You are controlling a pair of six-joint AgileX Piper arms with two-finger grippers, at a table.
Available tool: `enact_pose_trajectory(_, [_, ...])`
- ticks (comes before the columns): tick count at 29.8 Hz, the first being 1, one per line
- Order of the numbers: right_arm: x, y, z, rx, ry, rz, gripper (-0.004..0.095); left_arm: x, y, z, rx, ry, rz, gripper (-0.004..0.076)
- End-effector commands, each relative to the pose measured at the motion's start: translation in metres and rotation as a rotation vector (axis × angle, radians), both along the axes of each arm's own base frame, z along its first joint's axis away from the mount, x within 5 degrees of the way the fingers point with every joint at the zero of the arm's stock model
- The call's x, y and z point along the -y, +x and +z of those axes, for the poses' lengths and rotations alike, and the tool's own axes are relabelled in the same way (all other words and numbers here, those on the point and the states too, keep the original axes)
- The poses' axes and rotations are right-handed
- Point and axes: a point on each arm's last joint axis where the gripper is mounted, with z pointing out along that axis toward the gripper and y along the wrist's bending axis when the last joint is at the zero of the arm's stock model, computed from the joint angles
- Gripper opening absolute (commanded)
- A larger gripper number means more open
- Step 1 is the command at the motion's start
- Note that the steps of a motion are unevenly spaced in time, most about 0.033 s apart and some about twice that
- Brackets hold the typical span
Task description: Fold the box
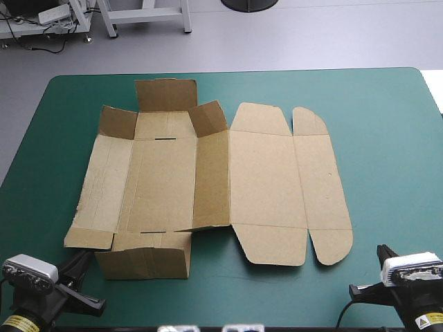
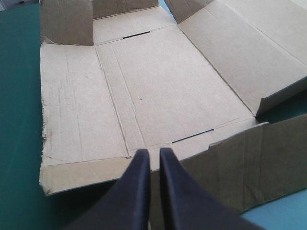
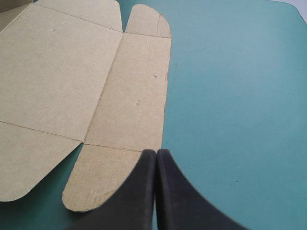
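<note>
Starting at the bench's (image 1: 387, 138) left: the left jaws hang at the near-left corner, black fingers (image 2: 139, 191) pressed together and holding nothing, tips aimed over the box's (image 1: 208, 180) near wall (image 1: 145, 259). Prob. parked raised and close so they can get behind that wall w/o a long reach.

The box lies mid-bench, a bit left of centre, mostly a flat sheet. The leftmost side panel (image 1: 104, 183) lies flat, outer edge ragged. Next is the base (image 1: 163, 183) w/ slots (image 2: 192, 136), one at each end. I'd judge they take tabs, so the end walls likely go up first. The near wall is half raised. The far flap (image 1: 165, 93) and corner flaps (image 1: 116, 122) stand up, so the creases look pre-bent and the board holds partway. Rt of the base, the inner side wall (image 1: 213, 180) tilts up.

Then comes the lid panel (image 1: 266, 180) w/ its flaps, then the narrow tuck strip (image 1: 322, 183) w/ rounded ears (image 3: 100, 184), all flat on the bench.

The right jaws sit at the near-right corner, fingers (image 3: 177, 191) also pressed together and empty. They are near the near ear but apart from it in the high view. Fold barely begun.
</note>
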Motion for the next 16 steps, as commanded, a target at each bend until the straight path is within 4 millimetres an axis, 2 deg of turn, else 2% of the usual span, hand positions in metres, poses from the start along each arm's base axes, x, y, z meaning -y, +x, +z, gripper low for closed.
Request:
enact_pose_trajectory(1, [0.001,0.002,0.013,0.079,0.006,-0.012,-0.0024,0.001,0.002,0.013,0.078,-0.029,-0.009,0.0045])
enact_pose_trajectory(10, [0.001,0.002,0.013,0.079,0.006,-0.012,-0.0024,0.001,0.002,0.013,0.073,-0.044,-0.005,0.0046])
enact_pose_trajectory(16, [0.001,0.002,0.013,0.079,0.006,-0.012,-0.0024,0.005,0.009,0.027,0.043,-0.047,-0.010,0.0046])
